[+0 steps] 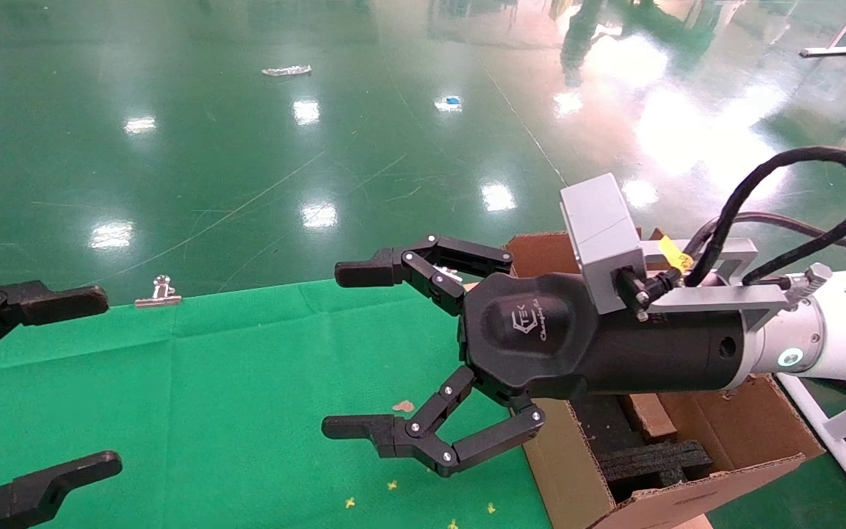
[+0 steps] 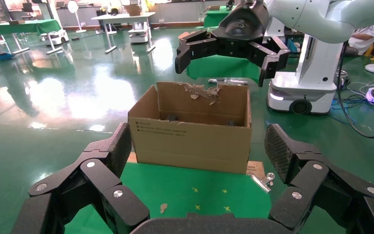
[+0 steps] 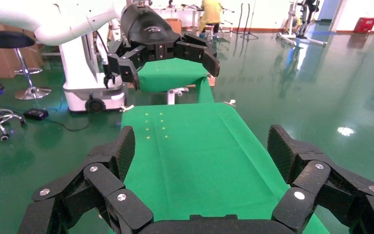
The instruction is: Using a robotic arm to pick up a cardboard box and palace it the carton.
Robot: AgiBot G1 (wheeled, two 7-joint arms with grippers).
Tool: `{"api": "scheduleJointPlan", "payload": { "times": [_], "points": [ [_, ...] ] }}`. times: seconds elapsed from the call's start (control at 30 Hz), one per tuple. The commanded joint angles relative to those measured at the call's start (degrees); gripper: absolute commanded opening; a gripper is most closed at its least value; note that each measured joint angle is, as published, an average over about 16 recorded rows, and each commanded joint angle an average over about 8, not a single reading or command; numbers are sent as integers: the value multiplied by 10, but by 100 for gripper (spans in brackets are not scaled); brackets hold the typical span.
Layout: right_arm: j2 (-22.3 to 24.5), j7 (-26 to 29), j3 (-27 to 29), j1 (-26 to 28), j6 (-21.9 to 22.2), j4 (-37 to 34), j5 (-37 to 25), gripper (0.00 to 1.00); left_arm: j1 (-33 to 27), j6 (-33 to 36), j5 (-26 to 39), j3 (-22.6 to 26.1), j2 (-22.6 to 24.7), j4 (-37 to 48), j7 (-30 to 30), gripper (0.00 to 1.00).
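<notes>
My right arm [image 1: 834,330] reaches in from the right. Its gripper [image 1: 349,351] is open and empty above the green cloth, just left of the carton [image 1: 562,470]. The carton stands open at the table's right end, with black foam [image 1: 651,463] inside. A small brown oblong piece [image 1: 647,415] lies in the carton beside the foam; I cannot tell whether it is the cardboard box. My left gripper [image 1: 78,386] is open and empty at the far left. In the left wrist view the carton [image 2: 190,141] faces the left gripper [image 2: 199,144], with the right gripper [image 2: 222,68] above it.
A green cloth [image 1: 210,404] covers the table. A metal binder clip [image 1: 158,292] sits at its far edge, and another [image 2: 263,181] lies near the carton's corner. A cardboard scrap [image 1: 403,405] and yellow marks lie on the cloth. A white frame [image 1: 834,433] stands right of the carton.
</notes>
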Motion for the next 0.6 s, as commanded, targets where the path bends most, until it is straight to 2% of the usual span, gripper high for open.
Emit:
{"api": "scheduleJointPlan", "payload": {
  "times": [0.03,0.6],
  "points": [
    [0,0,0,0,0,0,0,100,0,0,0,0,0,0,0,100],
    [0,0,-1,1,0,-1,0,100,0,0,0,0,0,0,0,100]
  ]
}}
